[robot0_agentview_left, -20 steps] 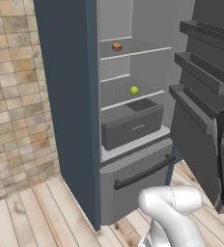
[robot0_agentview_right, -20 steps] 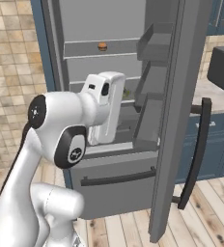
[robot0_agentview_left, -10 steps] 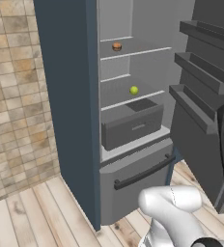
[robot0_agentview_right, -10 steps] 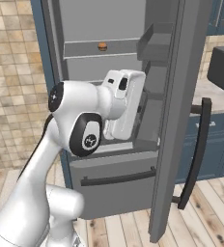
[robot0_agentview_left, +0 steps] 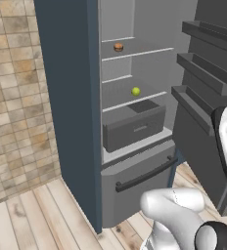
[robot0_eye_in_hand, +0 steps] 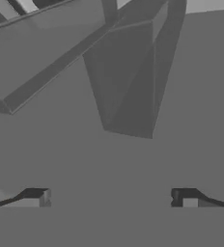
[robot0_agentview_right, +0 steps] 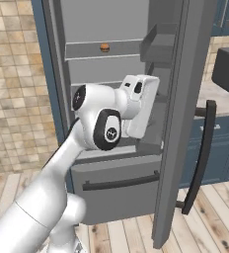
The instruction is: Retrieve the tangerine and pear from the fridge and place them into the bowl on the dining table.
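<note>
The grey fridge (robot0_agentview_left: 71,107) stands open. On its upper shelf lies the dull orange-brown tangerine (robot0_agentview_left: 118,47) (robot0_agentview_right: 104,47). One shelf lower sits the yellow-green pear (robot0_agentview_left: 136,91), hidden behind my arm in the right base view. My white hand (robot0_agentview_right: 140,106) is raised in front of the lower shelves, close to the open door. In the hand view my gripper (robot0_eye_in_hand: 111,199) is open, its fingertips (robot0_eye_in_hand: 37,198) far apart with nothing between them, facing grey fridge surfaces. The bowl and the dining table are out of view.
A grey drawer (robot0_agentview_left: 133,128) sits under the pear's shelf, above a lower freezer front with a dark bar handle (robot0_agentview_left: 146,174). The open door (robot0_agentview_right: 180,123), with its racks (robot0_agentview_left: 208,63), stands to the right. A dark appliance (robot0_agentview_right: 227,69) rests on the counter beyond it.
My arm has swung to the right, carrying the hand across the fridge opening toward the open door. The gripper has stayed open. Both fruits lie where they were.
</note>
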